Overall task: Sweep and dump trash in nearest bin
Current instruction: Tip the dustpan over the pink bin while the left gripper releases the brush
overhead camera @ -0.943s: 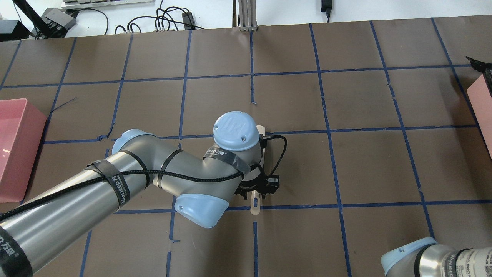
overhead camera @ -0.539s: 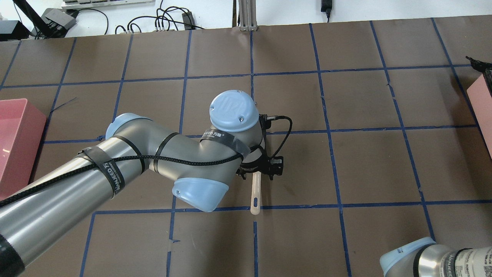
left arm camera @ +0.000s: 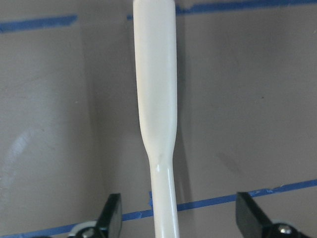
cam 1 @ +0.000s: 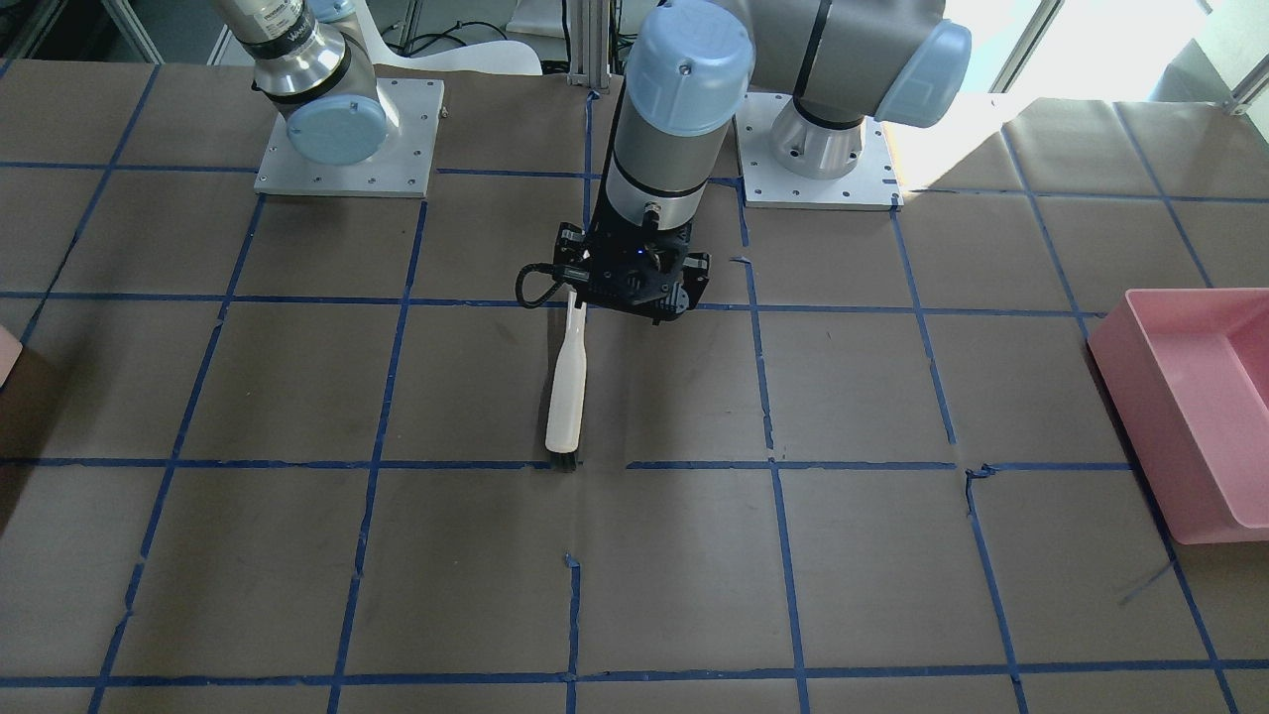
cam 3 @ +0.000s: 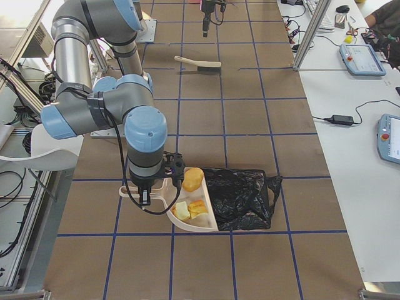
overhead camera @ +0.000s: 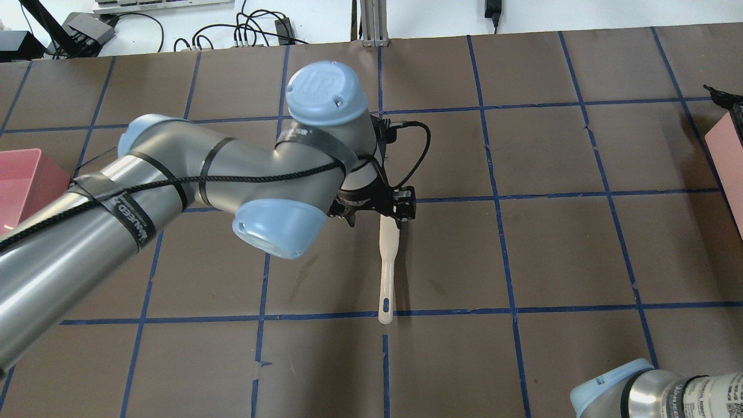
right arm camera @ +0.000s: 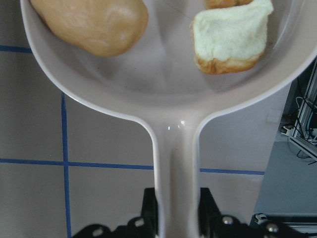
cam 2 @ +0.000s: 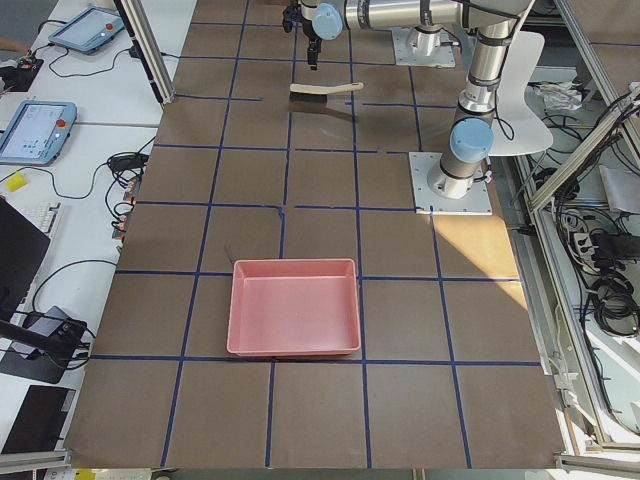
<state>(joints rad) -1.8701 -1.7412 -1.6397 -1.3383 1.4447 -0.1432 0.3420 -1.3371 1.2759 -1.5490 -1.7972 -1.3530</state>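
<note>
Left gripper (overhead camera: 380, 210) shifted toward far side since earlier frame; fingers released, spread clear of slim cream plastic hand brush (overhead camera: 387, 261) lying flat. Right gripper (right arm camera: 178, 215) clenched on cream plastic dustpan (right arm camera: 163, 84) handle. Pale peach-pink bin (overhead camera: 728, 145): only corner visible, overhead view's right edge, well apart from brush.

Ahead of the black left gripper (left arm camera: 181, 218) lies a cream-white brush (left arm camera: 156, 99) on brown table paper (overhead camera: 551, 255) gridded with blue tape (overhead camera: 551, 196), and ahead of the black right gripper (right arm camera: 178, 210) a cream dustpan (right arm camera: 168, 89) bears tan and yellow-white scraps (right arm camera: 233, 37).
</note>
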